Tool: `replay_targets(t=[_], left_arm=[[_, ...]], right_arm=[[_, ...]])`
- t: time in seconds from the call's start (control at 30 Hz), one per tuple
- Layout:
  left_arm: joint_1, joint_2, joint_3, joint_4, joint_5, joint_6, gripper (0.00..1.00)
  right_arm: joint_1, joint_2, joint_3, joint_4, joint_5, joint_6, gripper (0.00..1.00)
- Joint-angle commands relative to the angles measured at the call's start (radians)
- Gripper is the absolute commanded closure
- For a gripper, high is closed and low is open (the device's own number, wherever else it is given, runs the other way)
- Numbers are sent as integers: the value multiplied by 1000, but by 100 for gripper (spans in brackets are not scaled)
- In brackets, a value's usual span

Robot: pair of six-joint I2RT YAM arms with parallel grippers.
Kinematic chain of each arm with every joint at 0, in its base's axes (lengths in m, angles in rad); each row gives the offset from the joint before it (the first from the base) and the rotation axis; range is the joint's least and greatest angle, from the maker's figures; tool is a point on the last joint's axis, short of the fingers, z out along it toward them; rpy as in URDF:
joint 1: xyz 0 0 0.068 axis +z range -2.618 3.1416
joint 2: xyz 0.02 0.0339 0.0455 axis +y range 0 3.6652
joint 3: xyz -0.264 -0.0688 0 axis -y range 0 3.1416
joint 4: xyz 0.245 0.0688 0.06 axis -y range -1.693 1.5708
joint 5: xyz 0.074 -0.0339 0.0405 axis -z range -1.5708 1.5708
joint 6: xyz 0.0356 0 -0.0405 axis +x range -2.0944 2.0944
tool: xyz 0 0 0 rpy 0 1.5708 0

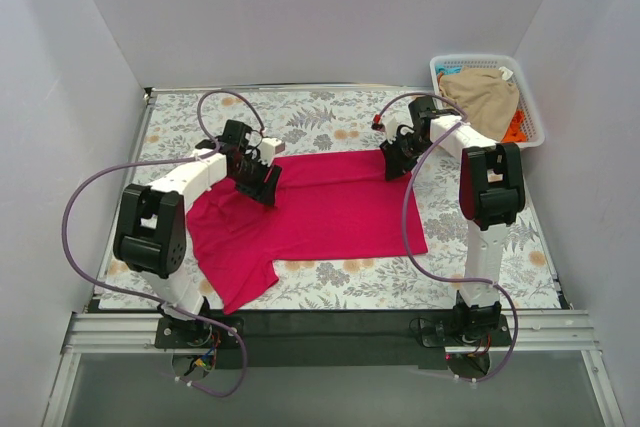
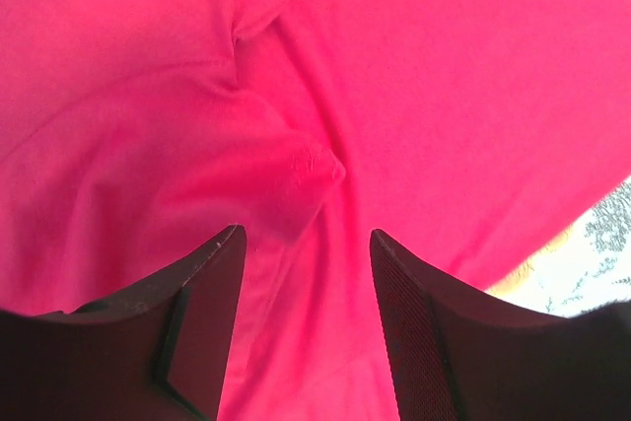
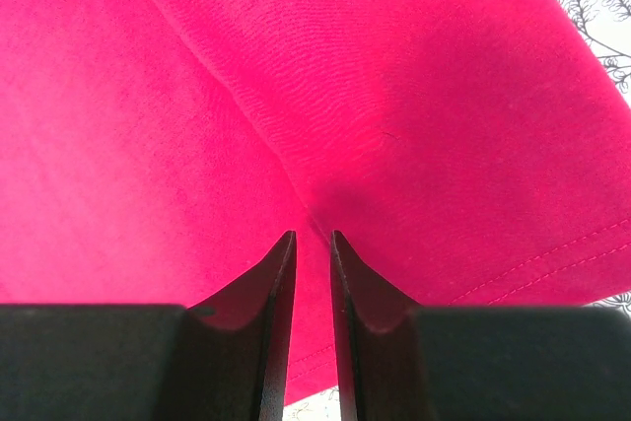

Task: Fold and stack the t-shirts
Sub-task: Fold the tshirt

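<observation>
A crimson-pink t-shirt (image 1: 330, 209) lies spread on the floral table cover, one sleeve hanging toward the near left. My left gripper (image 1: 268, 187) is over its far left part; in the left wrist view the gripper (image 2: 306, 234) is open, with wrinkled pink cloth (image 2: 296, 165) lying between the fingers. My right gripper (image 1: 392, 165) is at the shirt's far right corner; in the right wrist view it (image 3: 313, 236) is closed to a narrow gap on a ridge of the pink cloth (image 3: 325, 96). A tan-beige t-shirt (image 1: 485, 97) lies in the basket over an orange one (image 1: 514, 130).
A white lattice basket (image 1: 531, 97) stands at the far right corner. White walls enclose the table on three sides. The floral table cover (image 1: 340, 282) shows around the shirt. Purple cables loop from both arms.
</observation>
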Motion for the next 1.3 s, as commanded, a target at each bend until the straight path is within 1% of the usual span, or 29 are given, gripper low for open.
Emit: replay_targets(t=[0.0,0.07,0.2,0.27,0.3,0.33,0.37,0.47,0.53,0.6,0.63,0.67,0.77,0.8,0.9,0.93,1.0,1.03,1.1,1.13,1.17,1.2,1.23,1.27], left_arm=[[-26,22,34,34,-31,-18,50],[-41,41,28,52,-43,-21,51],[-58,79,25,68,-77,-27,58],[-61,88,27,74,-85,-31,66],[-61,91,30,72,-85,-31,72],[-63,91,31,71,-83,-29,81],[-61,88,33,66,-82,-29,87],[-66,76,48,33,-25,-15,100],[-67,42,51,16,41,-12,100],[-75,35,53,0,56,-8,100],[-78,38,50,-12,58,-4,96],[-78,41,47,-18,56,-6,86],[-75,22,34,-41,85,3,78],[-67,7,33,-43,110,-13,72],[-11,-36,74,-76,173,-38,67],[44,-47,85,-76,184,-50,66],[115,-64,128,-66,194,-73,65],[181,-62,146,-57,185,-96,65],[229,-33,184,-38,147,-112,65],[256,-21,192,-12,68,-132,65],[261,-6,203,-3,46,-136,66],[296,31,215,2,14,-144,66],[316,48,234,17,-37,-167,67],[328,68,243,23,-55,-178,68]], right_arm=[[5,-51,-4,4,-17,8,76],[3,-51,-3,6,-11,8,76],[3,-53,-7,6,-8,6,76],[5,-53,-10,6,-6,6,76],[5,-53,-10,6,-6,6,76],[3,-53,-12,4,-6,5,76],[3,-53,-12,6,-3,5,76],[3,-50,-7,6,-2,3,76],[5,-48,-3,6,-2,3,77],[5,-45,-3,6,-6,3,77],[5,-44,-1,4,-8,5,76],[5,-40,4,4,-11,5,76],[5,-36,10,3,-8,5,76],[3,-37,16,3,-8,5,76],[5,-45,22,3,-16,2,76],[5,-50,25,3,-16,2,76],[5,-59,30,7,-20,2,76],[5,-59,43,7,-22,9,76],[3,-45,65,12,-22,22,75],[3,-39,92,15,-22,37,75],[3,-31,103,17,-23,45,76],[3,-16,119,27,-23,52,76],[3,-8,143,32,-19,69,76],[5,2,158,37,-8,77,76]])
